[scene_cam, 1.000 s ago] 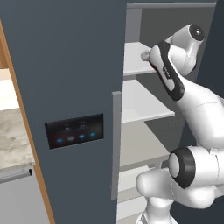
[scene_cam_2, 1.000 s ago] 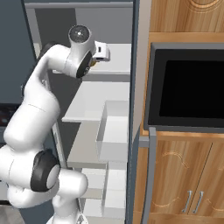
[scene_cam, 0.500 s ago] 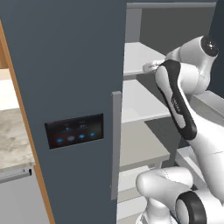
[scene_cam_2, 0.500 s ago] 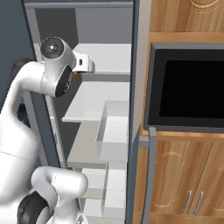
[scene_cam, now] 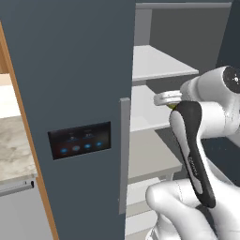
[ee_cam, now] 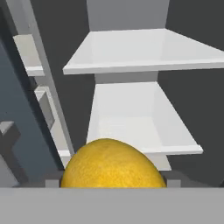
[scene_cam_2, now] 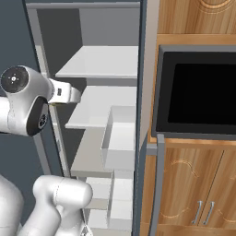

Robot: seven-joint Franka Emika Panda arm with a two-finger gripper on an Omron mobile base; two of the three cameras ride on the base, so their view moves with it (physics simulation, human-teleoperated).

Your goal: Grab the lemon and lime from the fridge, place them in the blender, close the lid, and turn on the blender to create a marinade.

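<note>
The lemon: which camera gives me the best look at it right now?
The hand view. There the lemon sits large and close at the bottom of the frame, in front of the fridge shelves. The left base view catches just a yellowish sliver by the wrist. In the right base view I cannot make it out.

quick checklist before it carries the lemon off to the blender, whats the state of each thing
1. Lemon in the gripper: ok, it sits low in the hand view, right at the fingers.
2. Jaws closed firmly on the lemon: ok, the fingertips show on either side of the fruit.
3. Fridge open enough to back out: ok, the pale shelves are exposed in both base views.
4. Hand clear of the shelves: ok, the wrist hangs in front of the shelf edges in the right base view.
5. Lime located: cannot tell, no green fruit is seen on the visible shelves.
6. Blender ready, lid off: cannot tell from these pictures.
</note>
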